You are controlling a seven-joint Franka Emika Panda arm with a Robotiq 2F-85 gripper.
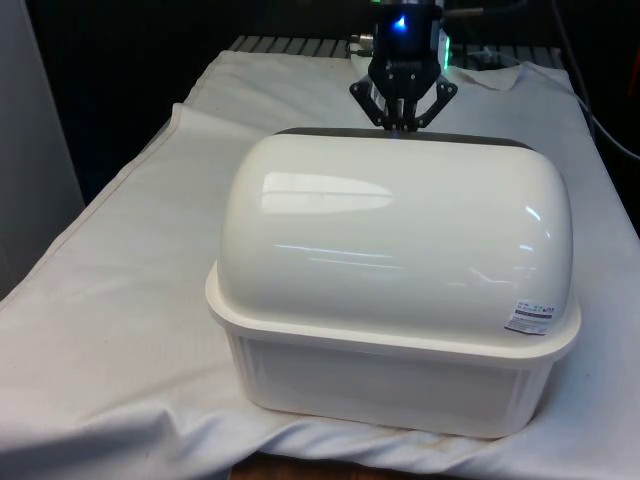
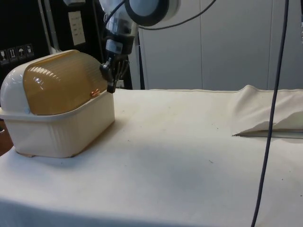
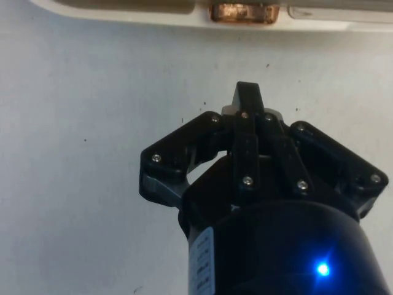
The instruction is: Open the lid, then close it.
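Side view: a bread box [image 2: 57, 109] sat at the table's 9 o'clock end with its lid [image 2: 61, 82] down and the gripper [image 2: 111, 85] just off its copper handle [image 2: 96, 92].

The box was cream, its roll-top lid amber and ribbed in the side view, lowered to the base's rim. The gripper hung at the lid's 3 o'clock edge, fingers pressed together with nothing between them. In the wrist view the gripper [image 3: 249, 98] pointed at the handle [image 3: 244, 12], near it but apart, with bare cloth [image 3: 92, 123] between. In the front view the box [image 1: 395, 300] turned its white back to the camera, the gripper [image 1: 402, 122] at its 12 o'clock. Whether the lid had been opened yet could not be told; it looked closed.
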